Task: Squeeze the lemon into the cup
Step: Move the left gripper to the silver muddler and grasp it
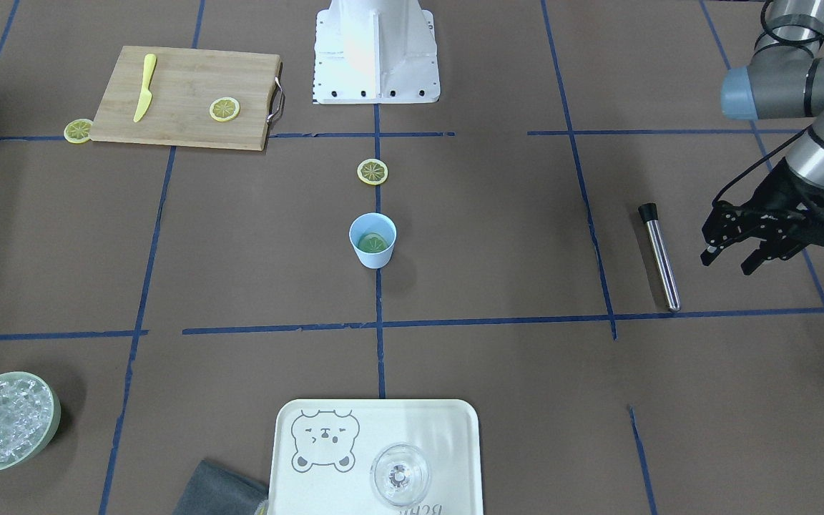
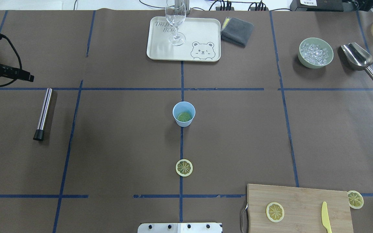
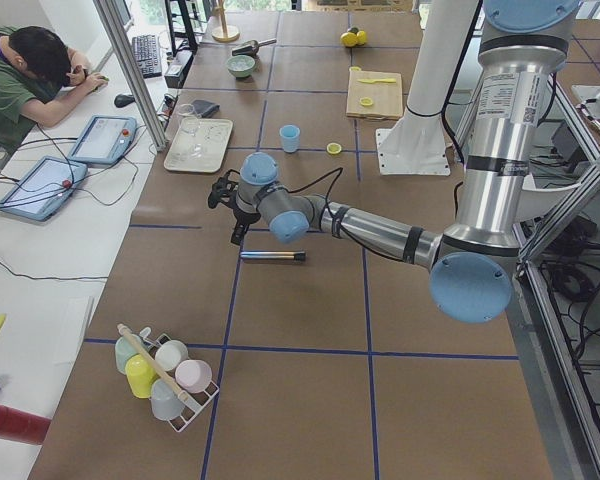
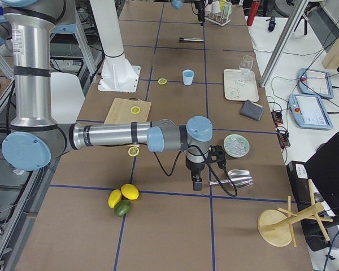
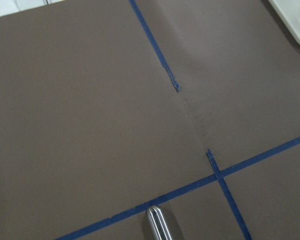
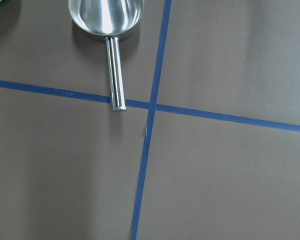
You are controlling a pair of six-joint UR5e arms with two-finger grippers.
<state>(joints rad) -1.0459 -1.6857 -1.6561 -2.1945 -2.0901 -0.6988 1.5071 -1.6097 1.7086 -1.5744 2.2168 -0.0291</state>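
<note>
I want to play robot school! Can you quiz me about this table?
1. True or false: the cup has a lemon slice inside it.
2. How many lemon slices lie on the cutting board? A) none B) one C) three
3. Fill in: the stemmed glass stands on the ____.
Key: 1 true; 2 B; 3 tray.
</note>
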